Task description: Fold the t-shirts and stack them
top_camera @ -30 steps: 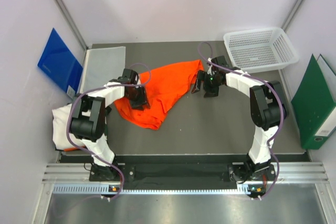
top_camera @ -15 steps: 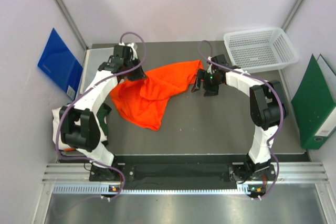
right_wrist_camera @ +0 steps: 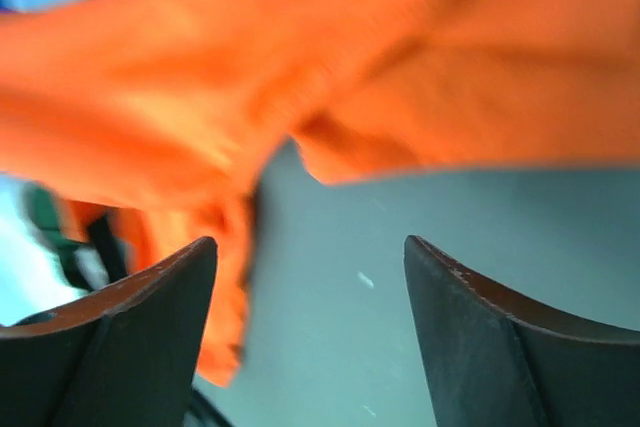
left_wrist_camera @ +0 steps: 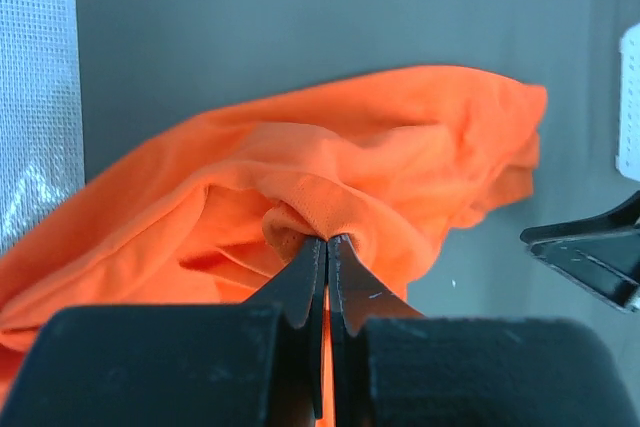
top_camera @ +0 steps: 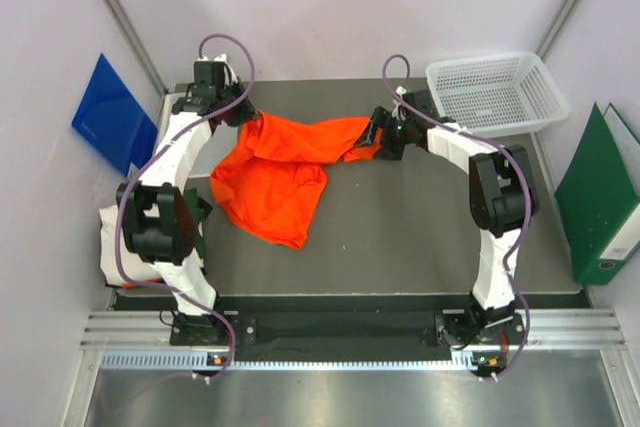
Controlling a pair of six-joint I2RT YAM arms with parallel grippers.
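Observation:
The orange t-shirt (top_camera: 275,172) lies crumpled on the dark table, stretched from the back left toward the centre; it also fills the left wrist view (left_wrist_camera: 330,157) and the right wrist view (right_wrist_camera: 300,57). My left gripper (top_camera: 247,119) is shut on a bunched fold of the orange shirt at its back left corner (left_wrist_camera: 327,239). My right gripper (top_camera: 372,139) is open at the shirt's right edge, with bare table between its fingers (right_wrist_camera: 310,247). A white t-shirt (top_camera: 112,239) lies bunched at the table's left edge, partly behind the left arm.
A white mesh basket (top_camera: 495,92) stands at the back right. A clear plastic sheet (top_camera: 172,132) lies at the back left. A blue folder (top_camera: 108,112) leans on the left wall, a green binder (top_camera: 600,197) on the right.
My left gripper has pulled the shirt's corner from mid-table toward the back left, spreading the cloth. My right gripper has moved slightly back and left to the shirt's right edge.

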